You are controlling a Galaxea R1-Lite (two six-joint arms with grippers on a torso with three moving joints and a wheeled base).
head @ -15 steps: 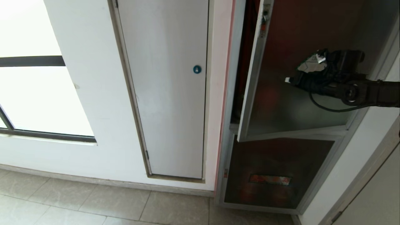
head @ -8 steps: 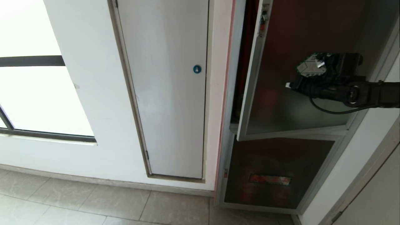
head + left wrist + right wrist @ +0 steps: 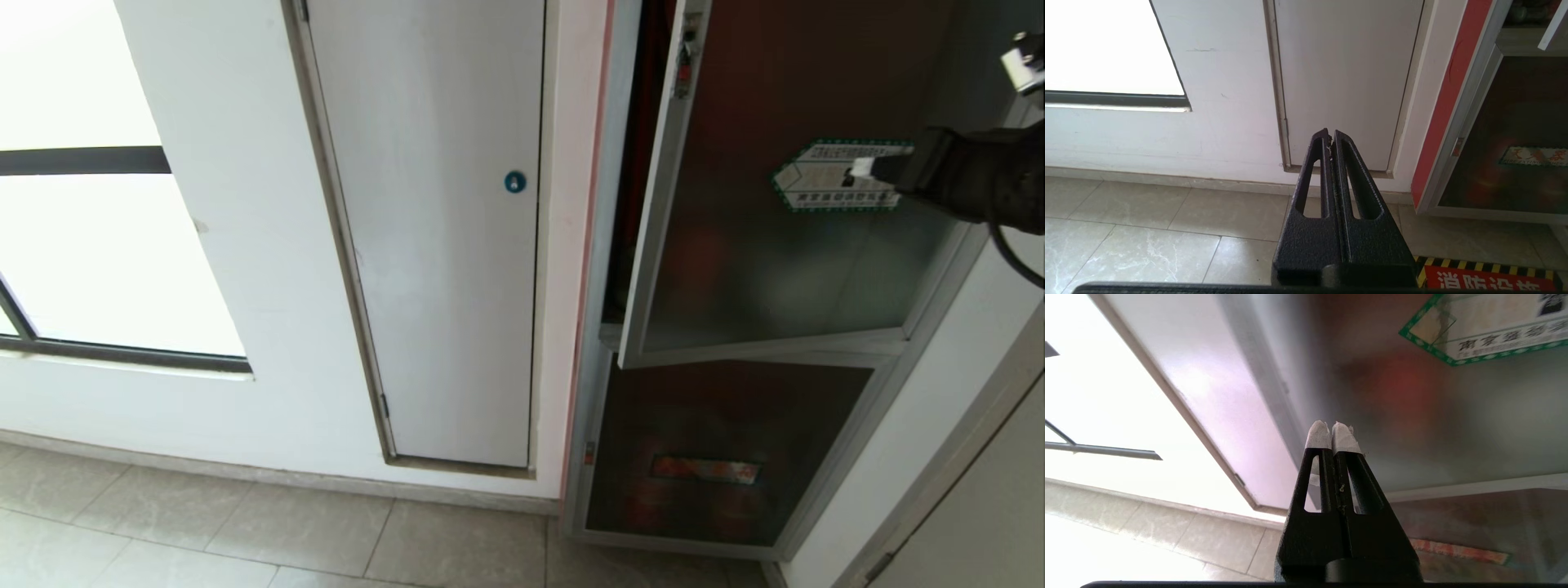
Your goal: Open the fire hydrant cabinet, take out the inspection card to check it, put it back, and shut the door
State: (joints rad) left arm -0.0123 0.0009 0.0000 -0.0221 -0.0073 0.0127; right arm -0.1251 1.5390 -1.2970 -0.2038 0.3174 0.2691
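The fire hydrant cabinet (image 3: 608, 245) fills the right of the head view, with a dark red gap showing behind its door's free edge. The door (image 3: 775, 269) of tinted glass hangs slightly ajar, and a small red latch (image 3: 684, 73) sits near its top. My right gripper (image 3: 861, 170) is shut and empty, its white-taped tips over the green-bordered sticker (image 3: 824, 175). In the right wrist view the shut right gripper (image 3: 1333, 430) points at the glass door (image 3: 1453, 424) below the sticker (image 3: 1490, 335). My left gripper (image 3: 1330, 136) is shut, parked low. The inspection card is mostly visible.
A plain white door with a round blue lock (image 3: 514, 181) stands left of the cabinet, and a bright window (image 3: 82, 245) lies further left. Below the ajar door is a shorter dark panel with a red label (image 3: 706, 469). A striped floor marking (image 3: 1490, 277) lies near the left gripper.
My right arm has drawn back to the right and a little upward, off the middle of the glass. The sticker it covered now shows. The door stays ajar.
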